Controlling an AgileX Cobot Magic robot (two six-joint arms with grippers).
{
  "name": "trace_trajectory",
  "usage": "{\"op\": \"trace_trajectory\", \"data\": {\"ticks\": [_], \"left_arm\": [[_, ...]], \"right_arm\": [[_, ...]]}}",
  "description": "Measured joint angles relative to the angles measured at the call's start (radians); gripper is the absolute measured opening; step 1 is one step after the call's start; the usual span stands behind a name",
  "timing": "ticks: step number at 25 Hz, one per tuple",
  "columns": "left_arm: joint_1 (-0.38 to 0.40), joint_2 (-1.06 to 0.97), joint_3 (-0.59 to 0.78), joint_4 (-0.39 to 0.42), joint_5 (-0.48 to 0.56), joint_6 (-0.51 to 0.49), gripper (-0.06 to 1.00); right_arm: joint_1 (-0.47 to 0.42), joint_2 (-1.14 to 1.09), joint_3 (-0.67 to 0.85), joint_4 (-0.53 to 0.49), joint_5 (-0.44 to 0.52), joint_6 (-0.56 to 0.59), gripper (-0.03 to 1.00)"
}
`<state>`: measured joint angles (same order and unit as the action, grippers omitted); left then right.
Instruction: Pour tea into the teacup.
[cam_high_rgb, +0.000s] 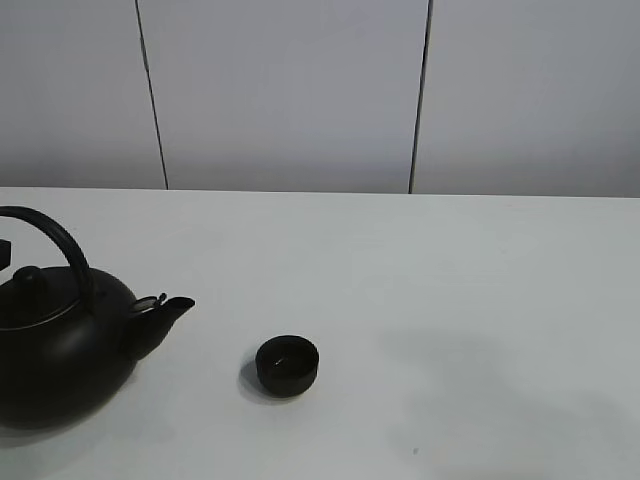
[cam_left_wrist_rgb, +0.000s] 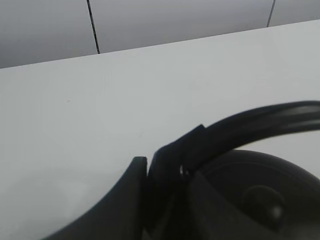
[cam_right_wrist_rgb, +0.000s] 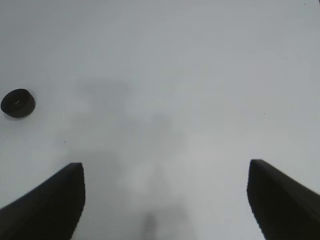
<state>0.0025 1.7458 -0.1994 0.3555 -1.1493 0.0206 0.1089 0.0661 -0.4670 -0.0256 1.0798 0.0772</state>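
White table (cam_high_rgb: 480, 280): it spreads beneath both of your claws. Black kettle (cam_high_rgb: 60, 350): your left claw (cam_left_wrist_rgb: 146, 172) is clamped on its arched handle (cam_left_wrist_rgb: 260, 117). The round body lies below that claw and the spout (cam_high_rgb: 170, 315) points away from it. Right claw (cam_right_wrist_rgb: 165, 167): its fingers are spread wide above bare table. Teacup (cam_high_rgb: 287, 365): small, black and upright on the table. It is near the spout's tip, past the kettle from your left claw. It is well apart from your right claw, out beyond one finger.
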Motion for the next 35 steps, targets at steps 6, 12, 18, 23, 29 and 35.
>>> {"op": "trace_trajectory", "data": {"ticks": [6, 12, 18, 23, 29, 35], "left_arm": [[0.000, -0.026, 0.000, 0.004, 0.034, 0.001, 0.13], [0.000, -0.121, 0.012, 0.015, 0.126, 0.008, 0.13], [0.000, -0.235, 0.011, 0.051, 0.132, 0.009, 0.13], [-0.030, -0.312, 0.011, 0.057, 0.191, 0.009, 0.13], [-0.144, -0.348, -0.022, 0.038, 0.309, 0.009, 0.13], [-0.251, -0.348, -0.111, -0.002, 0.400, 0.009, 0.12]], "right_arm": [[0.000, 0.000, 0.000, 0.000, 0.000, 0.000, 0.61], [0.000, 0.000, 0.000, 0.000, 0.001, 0.000, 0.61], [0.000, 0.000, 0.000, 0.000, 0.001, 0.000, 0.61], [0.000, 0.000, 0.000, 0.000, 0.001, 0.000, 0.61], [0.000, 0.000, 0.000, 0.000, 0.001, 0.000, 0.61], [0.000, 0.000, 0.000, 0.000, 0.001, 0.000, 0.61]]}}
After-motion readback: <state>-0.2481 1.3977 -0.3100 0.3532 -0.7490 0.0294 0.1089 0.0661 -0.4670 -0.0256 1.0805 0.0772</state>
